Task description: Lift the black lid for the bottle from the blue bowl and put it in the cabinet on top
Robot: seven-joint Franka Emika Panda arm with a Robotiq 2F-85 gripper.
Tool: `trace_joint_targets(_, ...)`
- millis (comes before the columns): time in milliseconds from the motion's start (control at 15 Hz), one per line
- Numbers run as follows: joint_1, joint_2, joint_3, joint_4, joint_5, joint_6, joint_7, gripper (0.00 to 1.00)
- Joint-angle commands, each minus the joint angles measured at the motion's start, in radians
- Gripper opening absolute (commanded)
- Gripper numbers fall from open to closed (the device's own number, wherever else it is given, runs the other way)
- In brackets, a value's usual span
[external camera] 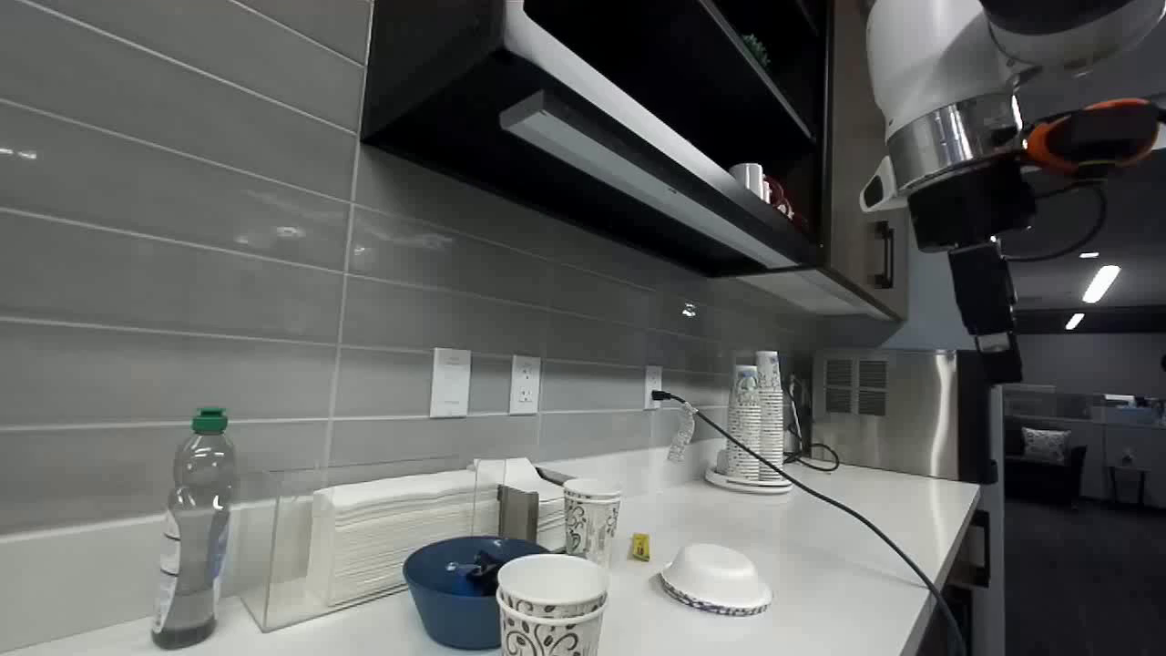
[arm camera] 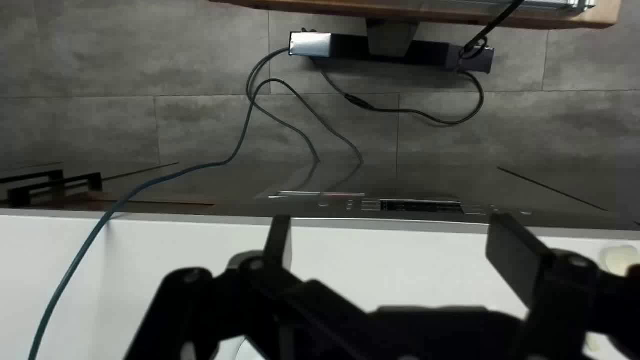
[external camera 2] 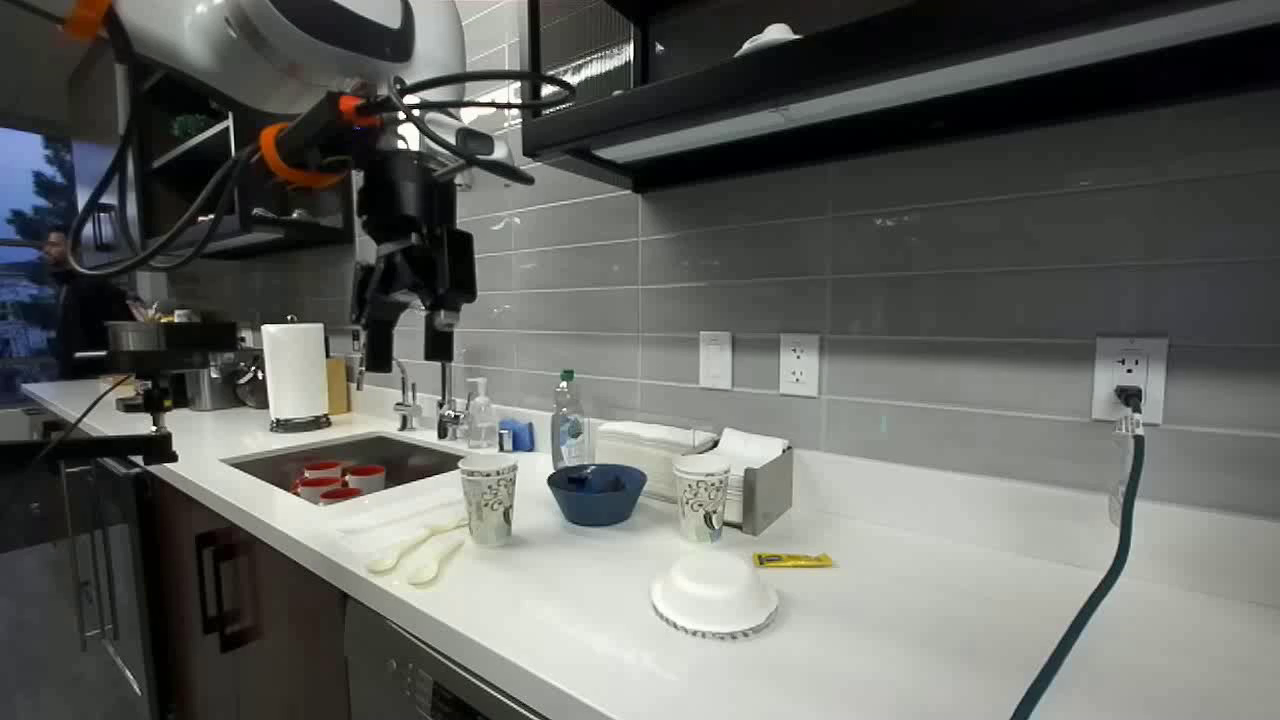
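The blue bowl (external camera: 455, 609) stands on the white counter beside the napkins, and it also shows in an exterior view (external camera 2: 597, 508). A dark object, probably the black lid (external camera: 483, 572), lies inside it; its shape is partly hidden by the bowl rim and a cup. The black overhead cabinet (external camera: 437, 77) runs along the tiled wall, and its lower front edge shows in an exterior view (external camera 2: 850, 85). My gripper (external camera 2: 409, 345) hangs high above the counter, pointing down, away from the bowl. In the wrist view the gripper (arm camera: 390, 235) is open, with nothing between its fingers.
Patterned cups (external camera 2: 489, 500) (external camera 2: 702, 500) stand beside the bowl. A soap bottle (external camera: 193, 538) and a napkin holder (external camera 2: 768, 490) are behind. Upturned white dishes (external camera 2: 715, 590), a yellow packet (external camera 2: 793, 560) and a cord (external camera 2: 1100, 580) lie on the counter. A sink (external camera 2: 420, 455) holds red cups.
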Motion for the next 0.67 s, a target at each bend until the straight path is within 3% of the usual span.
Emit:
trace_joint_targets(0, 0.026, 0.003, -0.018, 0.003, -0.010, -0.004, 0.013, 1.00)
trace_joint_targets(400, 0.024, 0.013, -0.024, 0.011, 0.000, 0.011, 0.017, 1.00)
trace_joint_targets(600, -0.001, 0.102, -0.027, 0.070, -0.021, 0.138, 0.061, 1.00)
